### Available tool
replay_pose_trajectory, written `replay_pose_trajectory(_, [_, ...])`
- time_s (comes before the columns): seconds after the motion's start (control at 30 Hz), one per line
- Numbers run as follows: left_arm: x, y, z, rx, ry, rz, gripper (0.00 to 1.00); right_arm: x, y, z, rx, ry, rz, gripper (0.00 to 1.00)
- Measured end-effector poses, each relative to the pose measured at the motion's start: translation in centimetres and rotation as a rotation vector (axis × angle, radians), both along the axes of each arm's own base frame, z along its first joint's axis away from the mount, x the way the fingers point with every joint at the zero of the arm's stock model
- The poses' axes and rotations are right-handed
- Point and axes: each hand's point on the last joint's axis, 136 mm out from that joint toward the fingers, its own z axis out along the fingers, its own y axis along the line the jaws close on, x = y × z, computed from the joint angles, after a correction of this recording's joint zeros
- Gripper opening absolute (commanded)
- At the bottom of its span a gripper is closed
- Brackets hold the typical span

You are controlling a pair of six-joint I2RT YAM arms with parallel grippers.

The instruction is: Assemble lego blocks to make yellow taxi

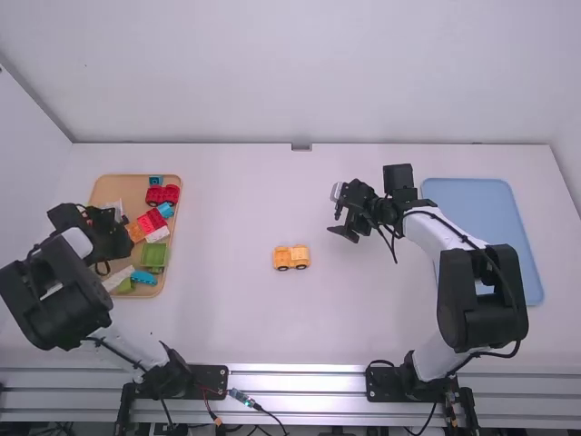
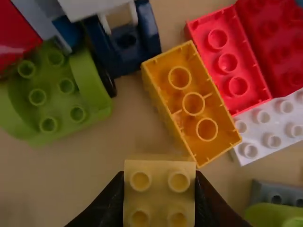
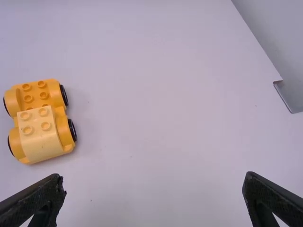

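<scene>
High view: the left gripper (image 1: 113, 245) is above a tan tray (image 1: 116, 187) of blocks; the right gripper (image 1: 337, 216) hangs over the white table (image 1: 227, 327), near the yellow car (image 1: 291, 259) at the middle.

Left wrist view: the left gripper pinches a pale yellow block (image 2: 159, 194).

Right wrist view: the right gripper's fingers (image 3: 45, 201) stand wide apart, the car beyond them.

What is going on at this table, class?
A robot seems to be partway through building a yellow taxi. Its left gripper holds a pale yellow block over the tray of bricks. The wheeled yellow base stands mid-table, one block already on one end. The right gripper hangs open above the table.
</scene>
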Motion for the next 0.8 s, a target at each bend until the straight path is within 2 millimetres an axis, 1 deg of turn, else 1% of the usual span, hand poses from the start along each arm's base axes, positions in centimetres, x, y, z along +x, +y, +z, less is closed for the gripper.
replay_pose_trajectory(0.13, [0.8,-0.4,1.0,-0.011,-0.049,-0.021,0.02,0.0,0.0,0.0,0.0,-0.003,0.0,0.99])
replay_pose_trajectory(0.23, [1.5,-1.1,2.9,0.027,-0.113,-0.05,0.02,0.1,0.0,0.1,0.001,-0.004,0.0,0.99])
replay_pose_trajectory(0.27, [1.8,-1.9,3.7,0.044,-0.139,-0.071,0.02,0.1,0.0,0.1,0.001,-0.007,0.001,0.99])
replay_pose_trajectory(0.3, [2.0,-2.3,4.1,0.054,-0.152,-0.081,0.02,0.1,0.0,0.1,0.001,-0.009,0.001,0.99])
replay_pose_trajectory(0.37, [2.5,-4.6,5.5,0.081,-0.2,-0.148,0.02,0.2,0.0,0.1,0.002,-0.009,0.0,0.99])
replay_pose_trajectory(0.43, [2.7,-7.0,6.2,0.089,-0.226,-0.229,0.02,0.2,0.0,0.1,0.002,-0.009,0.0,0.99])
replay_pose_trajectory(0.53, [2.6,-12.0,7.0,0.083,-0.267,-0.412,0.02,0.1,0.0,0.1,0.002,-0.008,0.0,0.99])
replay_pose_trajectory(0.57, [2.5,-13.2,7.1,0.079,-0.273,-0.458,0.02,0.1,0.0,0.1,0.001,-0.007,0.001,0.99])
replay_pose_trajectory(0.6, [2.2,-15.4,7.2,0.069,-0.282,-0.546,0.02,0.0,0.0,0.0,0.001,-0.003,0.0,0.99])
replay_pose_trajectory(0.67, [1.5,-18.6,7.0,0.055,-0.274,-0.686,0.02,0.0,0.0,0.0,-0.001,0.0,0.001,0.99])
replay_pose_trajectory(0.7, [1.0,-20.8,6.7,0.049,-0.263,-0.782,0.02,-0.1,0.0,-0.1,-0.001,0.003,0.002,0.99])
replay_pose_trajectory(0.73, [0.8,-21.4,6.5,0.048,-0.256,-0.811,0.02,-0.1,0.0,-0.1,0.0,0.005,0.0,0.99])
replay_pose_trajectory(0.77, [0.4,-23.0,6.2,0.052,-0.246,-0.887,0.02,-0.1,0.0,-0.1,-0.001,0.008,0.001,0.99])
replay_pose_trajectory(0.8, [0.3,-23.5,6.1,0.056,-0.244,-0.915,0.02,-0.2,0.0,-0.1,-0.001,0.011,0.0,0.99])
